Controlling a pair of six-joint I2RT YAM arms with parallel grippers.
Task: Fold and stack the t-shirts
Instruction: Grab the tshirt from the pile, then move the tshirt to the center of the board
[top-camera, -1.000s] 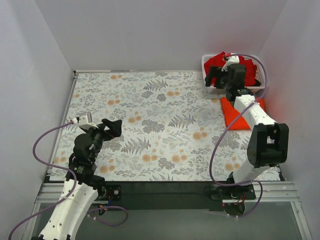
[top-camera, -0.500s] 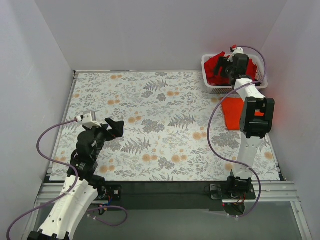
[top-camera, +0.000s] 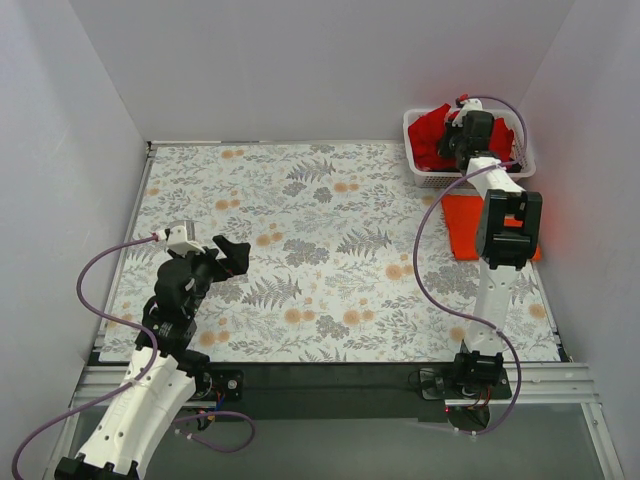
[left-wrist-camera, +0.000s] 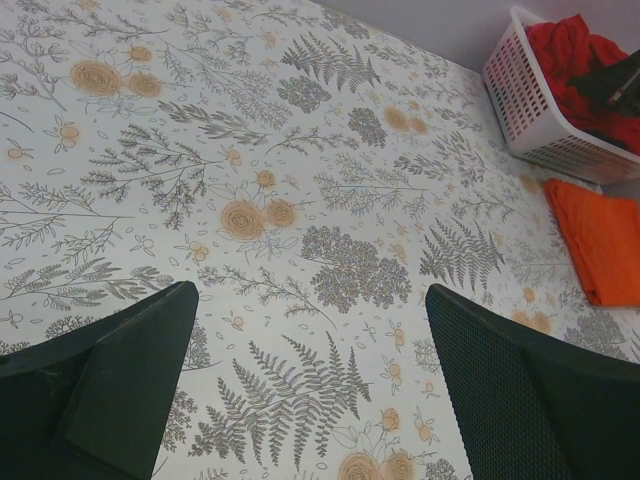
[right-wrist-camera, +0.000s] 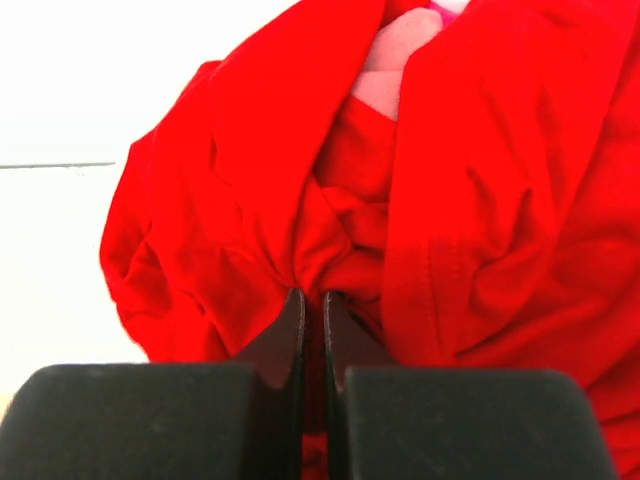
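— What do we meet first, nearest our bases?

— Our left hand (left-wrist-camera: 310, 295). It hangs well apart from the basket (left-wrist-camera: 528, 108), off toward the near left. Its fingers stand wide apart with nothing between them.

— And closer to the basket?

— Just beside its near wall we see the orange t-shirt (top-camera: 462, 226). It lies flat as a folded slab on the counter (top-camera: 320, 372). We cannot tell whether it touches the basket.

— What is in the basket itself?

— It is a white plastic lattice, and the red t-shirt (right-wrist-camera: 480, 200) fills it in a crumpled heap that rises above the rim. Our right hand (right-wrist-camera: 313, 295) reaches down into it. Its fingers are pressed together on a bunched fold of that red cloth. Deeper in, past the red folds, we catch a bit of a pink t-shirt (right-wrist-camera: 395, 50). Most of it is hidden.

— Anything else in there?

— We cannot make out more, because the red cloth covers the rest.

— Now the surface?

— A floral cloth (left-wrist-camera: 300, 150) with grey ferns and orange blossoms covers the counter from the near edge out to the basket, which stands in the far right corner.

— And the room?

— Plain pale walls (top-camera: 300, 60) close in behind the basket, beside it, and along the opposite side.
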